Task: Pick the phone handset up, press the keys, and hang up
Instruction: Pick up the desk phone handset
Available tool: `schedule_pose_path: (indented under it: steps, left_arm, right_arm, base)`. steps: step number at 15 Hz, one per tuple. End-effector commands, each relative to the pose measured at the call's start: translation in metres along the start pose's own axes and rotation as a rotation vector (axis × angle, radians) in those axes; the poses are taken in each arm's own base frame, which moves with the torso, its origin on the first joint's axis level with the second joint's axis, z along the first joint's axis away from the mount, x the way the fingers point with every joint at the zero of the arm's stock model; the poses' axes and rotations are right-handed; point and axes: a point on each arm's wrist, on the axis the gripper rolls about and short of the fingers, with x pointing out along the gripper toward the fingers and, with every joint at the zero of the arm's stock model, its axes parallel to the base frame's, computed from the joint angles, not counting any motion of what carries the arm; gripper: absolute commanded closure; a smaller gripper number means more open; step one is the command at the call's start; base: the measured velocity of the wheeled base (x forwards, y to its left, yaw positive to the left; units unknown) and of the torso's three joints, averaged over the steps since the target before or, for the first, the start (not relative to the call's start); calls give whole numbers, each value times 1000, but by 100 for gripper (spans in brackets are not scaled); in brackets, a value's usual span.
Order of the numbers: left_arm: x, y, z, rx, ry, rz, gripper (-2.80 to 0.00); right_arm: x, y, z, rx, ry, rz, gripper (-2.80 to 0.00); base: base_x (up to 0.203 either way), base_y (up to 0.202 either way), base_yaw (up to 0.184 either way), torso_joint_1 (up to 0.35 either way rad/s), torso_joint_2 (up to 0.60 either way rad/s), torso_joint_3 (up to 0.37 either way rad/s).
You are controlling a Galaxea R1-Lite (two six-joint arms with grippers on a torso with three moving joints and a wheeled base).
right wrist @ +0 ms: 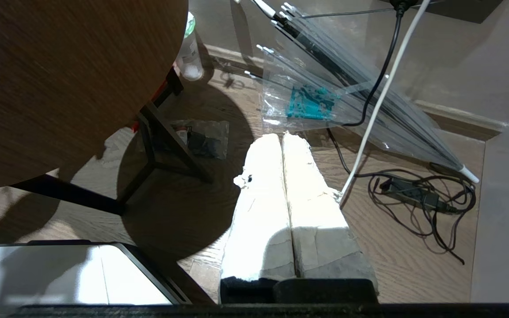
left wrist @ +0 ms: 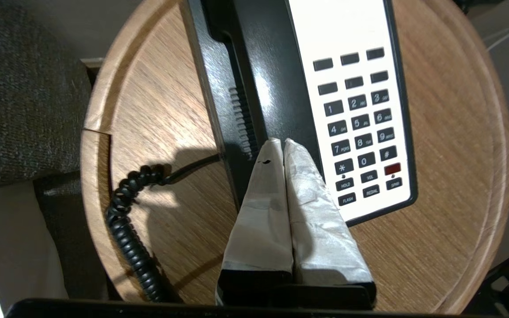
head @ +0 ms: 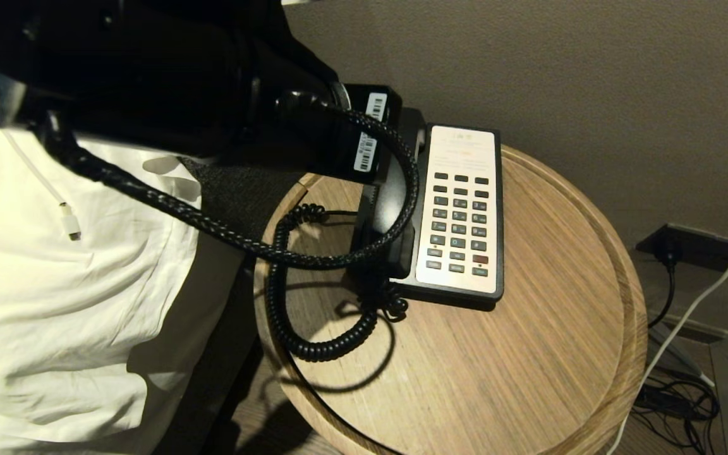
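- The left tool [left wrist: 283, 143] is seen clenched tight, both taped fingers [left wrist: 259, 207] pressed together with nothing between them.
- It's hung over the phone, tips pointed at the spot where the phone handset [left wrist: 272, 88] meets the white faceplate. Whether the tips are actually touching the plastic can't be told.
- The phone handset is seated in its cradle on the phone base [left wrist: 212, 88], stretched out straight ahead of the tool tips, on the bed-facing side of the phone.
- The keys [left wrist: 360, 128] are laid out in rows just beside the tool tips, on the far side from the handset; the red button [left wrist: 392, 168] is spotted close to the tip, among the lower rows.
- The coiled cord [left wrist: 131, 229] is looped on the round wooden counter [left wrist: 449, 176], off to the handset side of the tool and well apart from it.
- In the head view, the left arm [head: 149, 69] is parked across the top corner, its braided cable [head: 339, 253] draped in front of the phone.
- The right tool [right wrist: 283, 137] is also clenched and empty, hung low beside the counter's legs, with the wood floor [right wrist: 369, 247] and a tangle of cables [right wrist: 418, 198] ahead of it.
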Motion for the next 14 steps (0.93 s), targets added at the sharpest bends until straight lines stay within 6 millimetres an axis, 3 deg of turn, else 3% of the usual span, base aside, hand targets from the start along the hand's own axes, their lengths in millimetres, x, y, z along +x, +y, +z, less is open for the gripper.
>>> schedule_pose_path:
  steps: [1,2,3,4,14]
  left_arm:
    - [9,-6,-4,17,26,-2,0]
    - [8,-8,-5,24,28,-9,0]
    - [10,-9,-5,26,31,-11,-258]
    - [12,-10,-6,25,32,-8,-280]
    - [27,-14,-9,29,31,66,-280]
  right_arm:
    - [0,0,0,0,-1,0,0]
    - [0,0,0,0,-1,0,0]
    - [0,0,0,0,-3,0,0]
    - [0,0,0,0,-1,0,0]
    - [0,0,0,0,-1,0,0]
  base:
    - [0,0,0,0,0,0]
    - [0,0,0,0,0,0]
    - [0,0,0,0,0,0]
    - [0,0,0,0,0,0]
    - [0,0,0,0,0,0]
